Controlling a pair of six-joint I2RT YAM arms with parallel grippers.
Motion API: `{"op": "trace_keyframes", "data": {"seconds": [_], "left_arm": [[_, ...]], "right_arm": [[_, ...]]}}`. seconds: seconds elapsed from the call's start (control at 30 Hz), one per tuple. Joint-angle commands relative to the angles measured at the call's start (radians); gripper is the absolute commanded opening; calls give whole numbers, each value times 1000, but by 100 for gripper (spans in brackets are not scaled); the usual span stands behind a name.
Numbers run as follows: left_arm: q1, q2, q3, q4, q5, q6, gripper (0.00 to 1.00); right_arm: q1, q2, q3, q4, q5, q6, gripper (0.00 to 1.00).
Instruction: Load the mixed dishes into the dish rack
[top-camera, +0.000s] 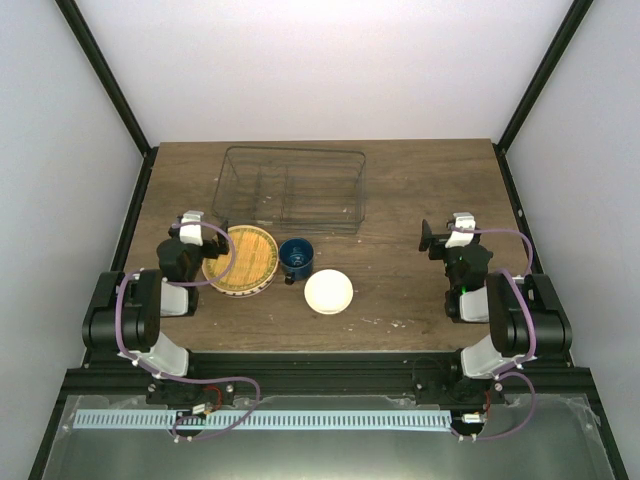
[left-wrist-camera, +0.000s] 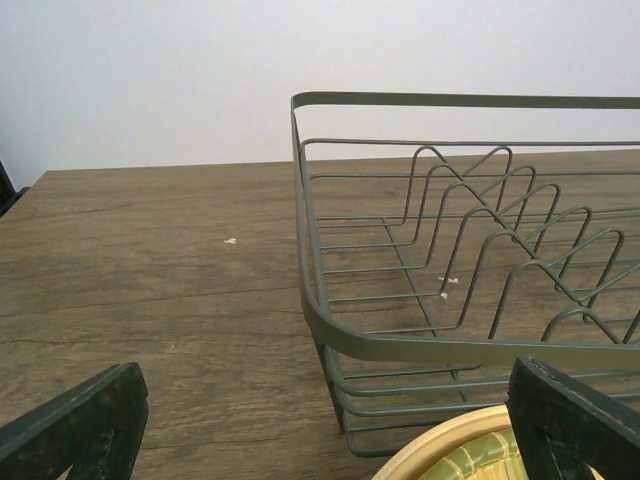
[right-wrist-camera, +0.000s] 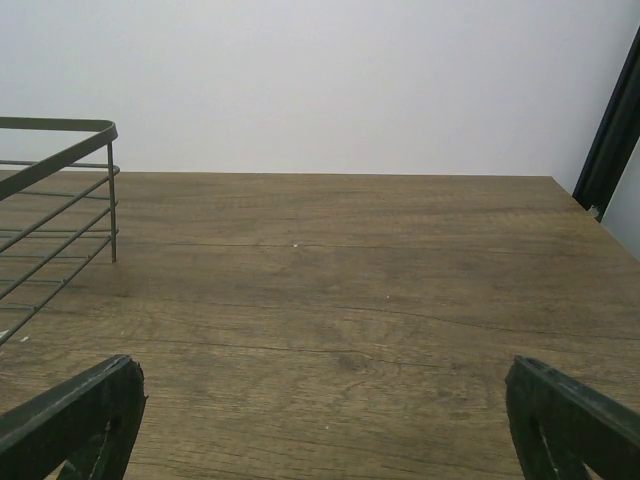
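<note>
The wood-grain bench (top-camera: 420, 190) carries everything. The dish rack (top-camera: 290, 188), a thin dark wire basket with zigzag dividers inside, stands by the far edge, a little left of the middle.

The left claw (top-camera: 197, 228) hangs over the left part of the bench, just off the rack's near left corner and at the left rim of the plate. In the left wrist view the left claw (left-wrist-camera: 325, 385) is released, its tips wide apart in the two lower corners, with the rack's corner and a sliver of the plate between them. The right claw (top-camera: 445, 236) hovers toward the right edge, well apart from the dishes. In its own view the right claw (right-wrist-camera: 325, 380) is released too, spread wide over bare wood, with the rack's right end at the left of that view.

The dishes lie on the bench outside the rack, between it and the near edge. The yellow-orange plate (top-camera: 243, 258) lies flat just near of the rack's left half, and a pale rim shows under its near side. The cream bowl (top-camera: 328, 292) sits closest to the near edge, about mid-width. The dark blue mug (top-camera: 296, 257) stands upright between plate and bowl, just beside both.
</note>
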Motion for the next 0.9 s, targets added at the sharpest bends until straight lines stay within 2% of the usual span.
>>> {"op": "trace_keyframes", "data": {"seconds": [0.0,0.7,0.87], "left_arm": [[-3,-3,12,14,2,12,100],[-11,-7,15,7,-29,11,100],[-20,-135,60,-186,-46,22,100]], "right_arm": [[-5,1,24,12,-1,2,100],[-5,-2,20,14,-3,2,100],[20,-32,55,-60,63,-4,100]]}}
